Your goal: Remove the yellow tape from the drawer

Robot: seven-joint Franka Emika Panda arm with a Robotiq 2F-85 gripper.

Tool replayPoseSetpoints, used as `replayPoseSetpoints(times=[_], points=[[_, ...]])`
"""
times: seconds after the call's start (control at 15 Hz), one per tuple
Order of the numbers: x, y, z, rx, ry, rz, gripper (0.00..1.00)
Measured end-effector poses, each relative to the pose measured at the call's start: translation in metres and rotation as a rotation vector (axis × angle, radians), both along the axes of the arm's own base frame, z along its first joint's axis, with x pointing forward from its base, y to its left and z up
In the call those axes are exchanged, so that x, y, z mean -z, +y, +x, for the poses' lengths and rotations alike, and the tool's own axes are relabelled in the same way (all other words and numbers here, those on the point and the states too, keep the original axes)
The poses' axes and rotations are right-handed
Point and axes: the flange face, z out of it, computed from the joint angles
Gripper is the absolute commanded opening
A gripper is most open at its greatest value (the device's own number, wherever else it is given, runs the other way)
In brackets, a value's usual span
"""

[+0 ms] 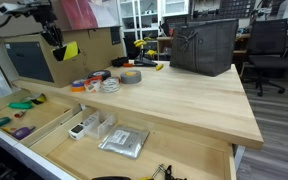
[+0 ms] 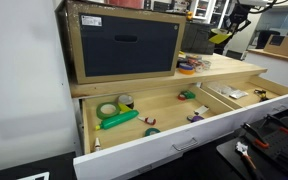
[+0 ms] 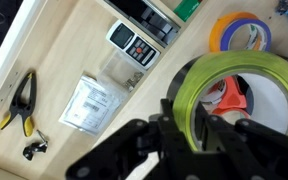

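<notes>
As my gripper (image 1: 57, 42) hangs at the upper left in an exterior view, I see its fingers (image 3: 172, 128) clamped tight on the wall of the yellow tape (image 1: 70, 49), airborne, well clear of the open drawer (image 1: 54, 138) at the bottom.

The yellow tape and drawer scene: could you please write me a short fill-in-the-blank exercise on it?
The hand is ___ on the yellow tape.
The drawer stands ___.
The grey tape roll lies ___ the table, not in the drawer.
Missing words: shut; open; on.
</notes>
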Motion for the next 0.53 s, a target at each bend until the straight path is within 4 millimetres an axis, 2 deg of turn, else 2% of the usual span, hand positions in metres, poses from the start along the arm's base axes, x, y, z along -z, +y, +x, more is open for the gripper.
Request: replayPoseSetpoints(times=[0.2,0.53], points=[[-0.003,-0.022,0.009,0.016,0.025,-0.005,0.06],[-0.002,-0.083,0.011,-0.006,0.037,-0.033,0.06]])
